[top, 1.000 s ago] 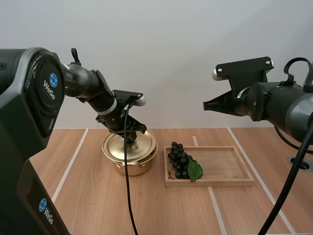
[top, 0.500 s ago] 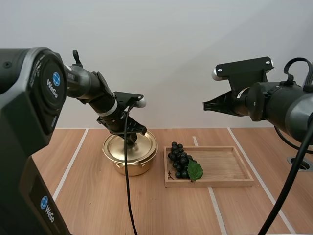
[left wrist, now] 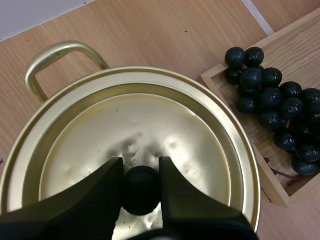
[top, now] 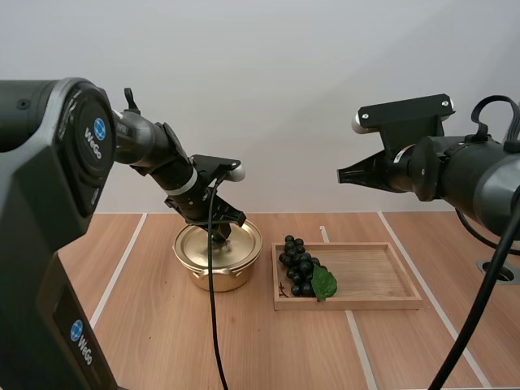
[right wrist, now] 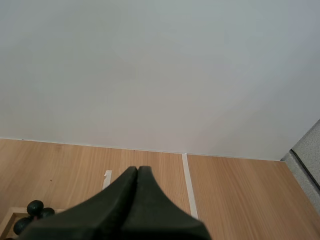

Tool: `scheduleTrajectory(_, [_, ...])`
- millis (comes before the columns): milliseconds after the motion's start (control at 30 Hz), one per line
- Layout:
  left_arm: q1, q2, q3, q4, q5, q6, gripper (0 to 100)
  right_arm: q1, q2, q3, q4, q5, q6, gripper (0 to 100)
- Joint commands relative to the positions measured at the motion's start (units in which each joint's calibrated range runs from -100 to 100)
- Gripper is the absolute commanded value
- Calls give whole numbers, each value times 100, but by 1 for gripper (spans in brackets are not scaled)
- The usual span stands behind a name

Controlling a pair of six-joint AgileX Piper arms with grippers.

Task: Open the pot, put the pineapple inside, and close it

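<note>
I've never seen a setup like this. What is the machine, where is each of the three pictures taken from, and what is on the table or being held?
The machine is two robot arms at a wooden table, each ending in a gripper with two black fingers. The high view looks over both arms from behind and above. The other two pictures come from cameras riding on each arm's wrist.

On the table stands a gold pot with its lid on. Beside it, a wooden tray holds a bunch of dark grapes with a green leaf.

The left gripper reaches down onto the lid, and its fingers pinch the black knob. The right gripper hangs in the air high over the table, shut on nothing.
</note>
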Motion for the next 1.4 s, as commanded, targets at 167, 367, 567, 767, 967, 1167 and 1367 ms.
scheduleTrajectory(167, [-3, 7, -45, -28, -30, 106, 100, -24, -52, 29, -97, -102, -43, 0])
scheduleTrajectory(367, [-3, -429, -60, -37, 29, 106, 100, -24, -52, 29, -123, -102, -51, 0])
scheduleTrajectory(567, [-3, -1328, -389, -4, 332, 74, 100, -24, -64, 29, -194, -102, -135, 0])
scheduleTrajectory(767, [-3, -2548, -1254, 117, 1218, -284, 100, -24, -386, 29, -195, -102, -135, 0])
scheduleTrajectory(967, [4, -3911, -1602, 291, 1348, -505, 18, -24, -1077, -12, -195, -194, -135, 0])
scheduleTrajectory(1167, [4, -5331, -1602, 474, 1348, -730, 0, -24, -1598, -39, -258, -33, -142, 0])
scheduleTrajectory(1367, [4, -6741, -1301, 923, 2002, -1043, 0, -24, -2258, -39, -287, -567, -204, 0])
